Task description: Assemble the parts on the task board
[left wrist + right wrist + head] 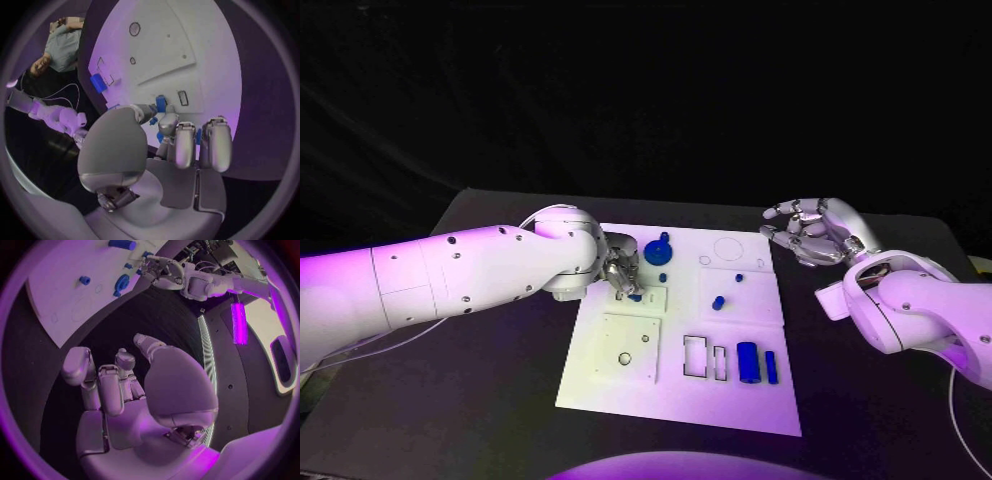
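Your left hand [620, 268] is above the white board [678, 400], at its left edge near the far end. Its fingertips pinch a small blue part [161, 103] above the board beside a small rectangular slot [183, 97]. Your right hand [812, 232] hangs above the black table [473, 400], just off the board's far right corner, with fingers curled in and nothing in them. More blue parts lie on the board: a round piece [656, 249] just beyond the left hand, a peg [718, 302] mid-board, and two cylinders [756, 362] near the right edge.
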Robot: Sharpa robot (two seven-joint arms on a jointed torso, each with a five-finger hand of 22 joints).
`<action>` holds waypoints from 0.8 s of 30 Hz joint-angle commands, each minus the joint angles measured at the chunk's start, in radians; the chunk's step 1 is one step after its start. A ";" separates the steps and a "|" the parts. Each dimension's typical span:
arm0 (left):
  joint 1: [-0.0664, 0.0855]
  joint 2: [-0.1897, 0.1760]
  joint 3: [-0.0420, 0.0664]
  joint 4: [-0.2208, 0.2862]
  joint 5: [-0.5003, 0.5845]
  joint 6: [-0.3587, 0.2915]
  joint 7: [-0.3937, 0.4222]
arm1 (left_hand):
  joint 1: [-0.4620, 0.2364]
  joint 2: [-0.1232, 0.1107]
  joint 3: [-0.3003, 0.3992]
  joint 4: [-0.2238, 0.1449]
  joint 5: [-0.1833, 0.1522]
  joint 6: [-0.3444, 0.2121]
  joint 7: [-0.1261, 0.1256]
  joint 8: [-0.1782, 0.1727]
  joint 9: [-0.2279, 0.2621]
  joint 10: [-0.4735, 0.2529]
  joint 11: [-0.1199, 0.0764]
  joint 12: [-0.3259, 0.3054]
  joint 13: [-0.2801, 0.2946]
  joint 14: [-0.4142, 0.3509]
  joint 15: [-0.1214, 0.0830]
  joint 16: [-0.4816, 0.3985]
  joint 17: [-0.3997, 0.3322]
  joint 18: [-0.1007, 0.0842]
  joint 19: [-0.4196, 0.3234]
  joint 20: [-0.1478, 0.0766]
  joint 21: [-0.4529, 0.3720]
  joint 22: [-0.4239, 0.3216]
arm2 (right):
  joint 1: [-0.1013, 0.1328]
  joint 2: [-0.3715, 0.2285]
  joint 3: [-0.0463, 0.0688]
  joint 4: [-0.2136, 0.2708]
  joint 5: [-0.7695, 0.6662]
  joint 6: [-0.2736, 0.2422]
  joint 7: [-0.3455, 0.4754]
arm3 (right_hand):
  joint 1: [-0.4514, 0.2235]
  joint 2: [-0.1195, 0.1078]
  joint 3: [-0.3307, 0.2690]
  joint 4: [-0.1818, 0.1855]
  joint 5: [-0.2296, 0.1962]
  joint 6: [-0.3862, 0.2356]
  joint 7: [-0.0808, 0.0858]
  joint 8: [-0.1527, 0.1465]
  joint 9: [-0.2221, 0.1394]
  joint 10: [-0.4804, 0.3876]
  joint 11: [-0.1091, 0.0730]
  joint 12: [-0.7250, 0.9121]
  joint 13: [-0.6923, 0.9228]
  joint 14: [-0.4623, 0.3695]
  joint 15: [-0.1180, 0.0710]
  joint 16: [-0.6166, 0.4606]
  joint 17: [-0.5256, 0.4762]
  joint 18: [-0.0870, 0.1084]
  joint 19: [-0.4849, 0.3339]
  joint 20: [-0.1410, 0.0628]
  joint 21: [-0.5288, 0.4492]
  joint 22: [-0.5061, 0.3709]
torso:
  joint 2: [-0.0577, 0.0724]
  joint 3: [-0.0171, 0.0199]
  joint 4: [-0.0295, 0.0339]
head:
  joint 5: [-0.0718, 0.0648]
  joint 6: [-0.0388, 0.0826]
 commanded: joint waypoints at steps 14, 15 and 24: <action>-0.003 -0.002 -0.002 0.001 -0.002 0.022 -0.005 | -0.012 0.007 0.178 -0.166 0.011 0.027 -0.017 0.006 0.063 0.012 -0.003 0.009 0.005 0.066 -0.009 0.004 0.143 -0.012 0.013 -0.002 0.008 0.042 | -0.004 0.000 0.000 0.001 -0.003 0.003 0.010 | -0.009 0.000 0.003 0.008 0.003 -0.007 0.001 0.009 -0.002 -0.007 0.001 -0.004 -0.002 0.025 -0.003 -0.007 0.000 0.016 -0.010 0.000 -0.005 -0.002 | -0.001 0.0009 0.0001 | 0.000 -0.003; -0.003 -0.001 -0.002 0.001 -0.001 0.021 -0.005 | -0.015 0.008 0.179 -0.166 0.011 0.028 -0.017 0.007 0.064 0.012 -0.003 0.009 0.004 0.066 -0.009 0.004 0.144 -0.012 0.013 -0.002 0.008 0.043 | -0.004 0.001 0.000 0.001 -0.003 0.003 0.010 | -0.009 0.000 0.003 0.008 0.003 -0.007 0.001 0.009 -0.002 -0.007 0.001 -0.004 -0.002 0.025 -0.003 -0.007 0.000 0.016 -0.010 0.000 -0.005 -0.002 | -0.001 0.0012 0.0001 | 0.000 -0.002; -0.003 0.006 -0.002 0.000 0.013 0.019 -0.005 | -0.053 0.017 0.185 -0.159 0.006 0.036 -0.025 0.017 0.083 0.015 -0.009 0.005 -0.006 0.066 -0.013 0.004 0.144 -0.015 0.019 -0.005 0.013 0.054 | -0.005 0.000 0.000 0.001 -0.003 0.004 0.011 | -0.009 0.000 0.003 0.008 0.003 -0.007 0.001 0.009 -0.002 -0.006 0.001 -0.003 -0.002 0.025 -0.003 -0.007 0.000 0.017 -0.011 0.000 -0.008 -0.004 | -0.001 0.0010 0.0003 | -0.002 -0.002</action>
